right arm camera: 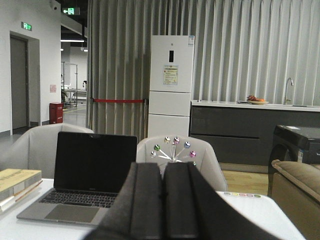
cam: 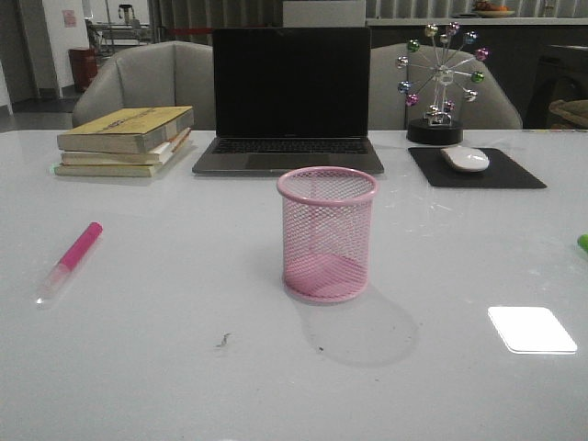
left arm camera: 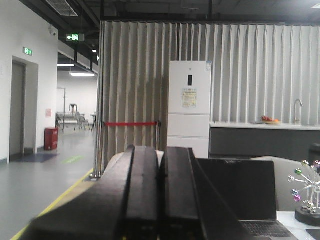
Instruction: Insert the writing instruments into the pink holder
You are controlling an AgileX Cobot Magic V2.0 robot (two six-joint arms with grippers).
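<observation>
The pink holder point(cam: 327, 234), a wire-mesh cup, stands upright and empty in the middle of the table. A hot pink marker point(cam: 71, 260) with a whitish end lies flat at the table's left side. A bit of lime green marker point(cam: 582, 242) shows at the right edge of the front view. Neither arm appears in the front view. My left gripper point(left arm camera: 161, 152) is shut with nothing in it, pointing level over the table toward the room. My right gripper point(right arm camera: 163, 167) is likewise shut and empty, facing the laptop.
A laptop point(cam: 290, 101) stands open behind the cup. A stack of books point(cam: 126, 140) lies at the back left. A mouse point(cam: 465, 158) on a black pad and a ball ornament point(cam: 439, 83) stand at the back right. Grey chairs point(cam: 147, 81) are beyond the table.
</observation>
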